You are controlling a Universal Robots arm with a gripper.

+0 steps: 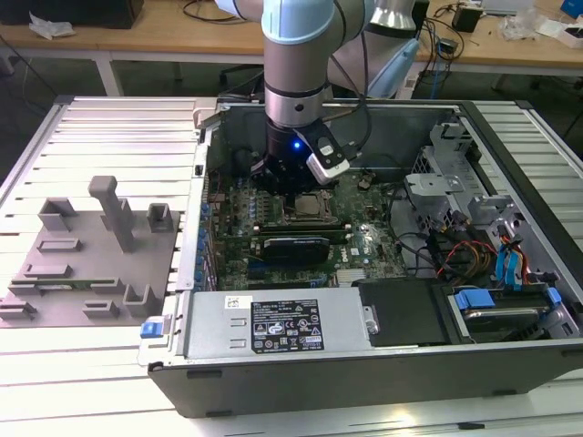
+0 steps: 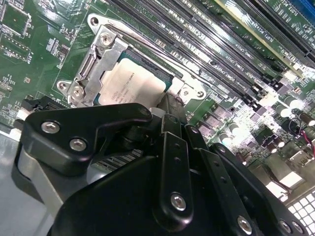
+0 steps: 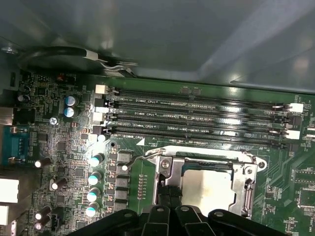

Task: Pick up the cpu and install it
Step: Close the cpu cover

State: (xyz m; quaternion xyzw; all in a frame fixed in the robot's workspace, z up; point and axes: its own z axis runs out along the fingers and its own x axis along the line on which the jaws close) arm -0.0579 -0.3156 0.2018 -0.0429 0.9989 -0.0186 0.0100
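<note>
Ribbed metal table [image 1: 100,137]; wooden benches [image 1: 164,32] along the far side of the room. On the table: one open computer case [image 1: 364,364] toward the exterior view's right, and one grey fixture plate [image 1: 82,273] just beside it on the left. One arm [image 1: 296,64] reaches down into the case. Gripper [image 1: 291,182] hangs low over the motherboard [image 1: 364,241], above the socket [image 2: 98,54]. It is clenched; on something or on nothing: cannot tell. One cpu [image 2: 133,86] lies flat in the socket, silvery top up, metal frame around it, with the gripper close to its edge in both wrist views. Four memory slots [image 3: 197,115] run beside the socket. One black card [image 1: 291,246] sits nearer.
</note>
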